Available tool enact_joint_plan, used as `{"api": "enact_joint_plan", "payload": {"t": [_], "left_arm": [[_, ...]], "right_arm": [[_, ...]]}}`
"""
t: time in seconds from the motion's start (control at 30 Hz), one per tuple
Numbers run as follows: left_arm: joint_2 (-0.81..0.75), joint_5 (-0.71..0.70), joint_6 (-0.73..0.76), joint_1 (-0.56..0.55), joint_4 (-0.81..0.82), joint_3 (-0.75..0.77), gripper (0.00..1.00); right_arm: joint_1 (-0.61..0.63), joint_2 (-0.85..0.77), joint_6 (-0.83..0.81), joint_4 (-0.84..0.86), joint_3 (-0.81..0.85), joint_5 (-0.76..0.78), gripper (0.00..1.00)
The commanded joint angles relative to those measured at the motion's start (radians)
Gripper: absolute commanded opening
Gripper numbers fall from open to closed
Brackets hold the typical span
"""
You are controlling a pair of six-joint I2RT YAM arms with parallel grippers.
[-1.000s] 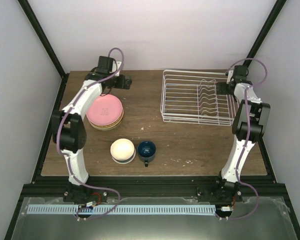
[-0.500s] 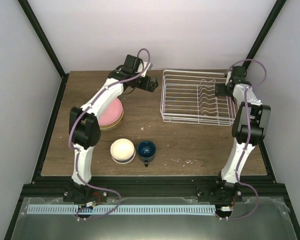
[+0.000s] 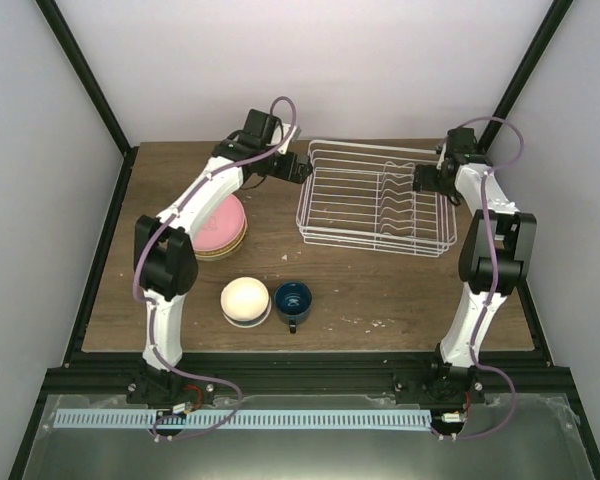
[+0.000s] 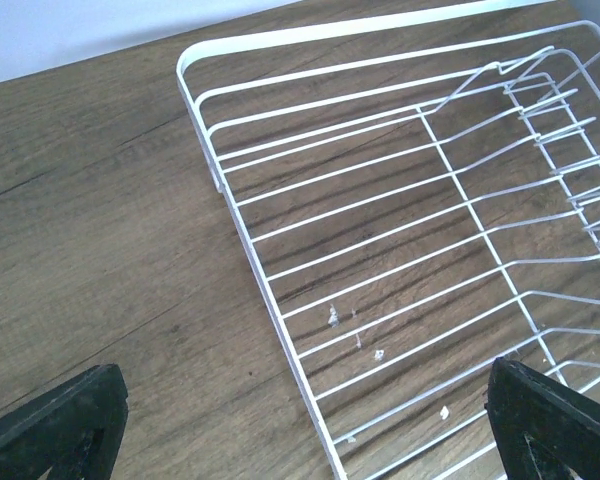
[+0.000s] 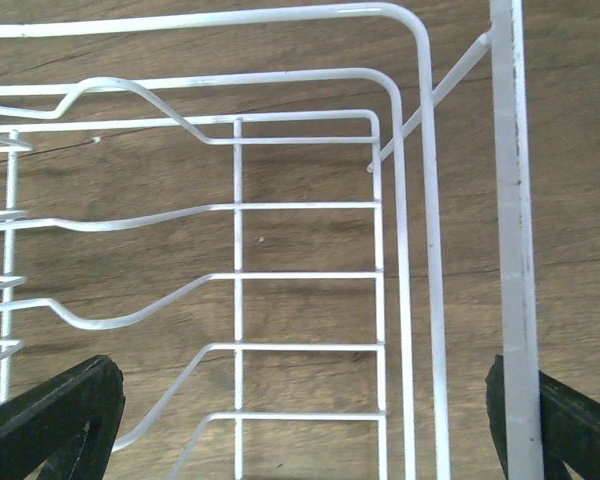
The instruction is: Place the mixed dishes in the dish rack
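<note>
We found both arms reaching to the far side of the table (image 3: 400,290), one at each end of the rack (image 3: 370,241). The left gripper (image 3: 299,169) hung at the rack's left end and the right gripper (image 3: 421,181) at its right end. Both had their fingers spread wide apart and held nothing. In the left wrist view the rack's left rim ran up between the two fingers. In the right wrist view a thick rim wire passed right by one finger, though we could not tell whether it touched.

We judged that the arms bracketed the rack in order to grip or nudge it. It lay slightly askew and well apart from the dishes, so bringing it closer would shorten every later carry.

The rack itself was empty, with its prongs (image 3: 395,200) standing toward the right half. None of the dishes had been loaded:

- The pink plate (image 3: 218,226) lay stacked on the tan plate (image 3: 227,252) at the left, partly under the left arm.
- The cream bowl (image 3: 245,297) seemed to nest in a white bowl (image 3: 246,320), of which only a rim showed.
- The mug (image 3: 292,299) stood just beside them.

We could read no brand, label or writing anywhere.
</note>
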Motion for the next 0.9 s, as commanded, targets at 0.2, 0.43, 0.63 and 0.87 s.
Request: {"api": "enact_joint_plan", "payload": {"t": [0.2,0.43,0.63,0.87], "left_arm": [[-0.056,-0.025,-0.016,-0.007,0.056,-0.095,1.0],[0.001,-0.128,-0.028,-0.008,0.079,-0.082,1.0],[0.052,-0.076,-0.028,-0.008,0.125,-0.067,1.0],[0.123,-0.054,-0.035,-0.013,0.122,-0.046,1.0]], "right_arm": [[0.01,-0.114,0.059,-0.087,0.014,-0.038,1.0],[0.01,-0.124,0.05,-0.107,-0.007,0.049,1.0],[0.009,-0.142,0.065,-0.094,-0.042,0.126,1.0],[0.007,-0.104,0.074,-0.085,-0.054,0.149,1.0]]}}
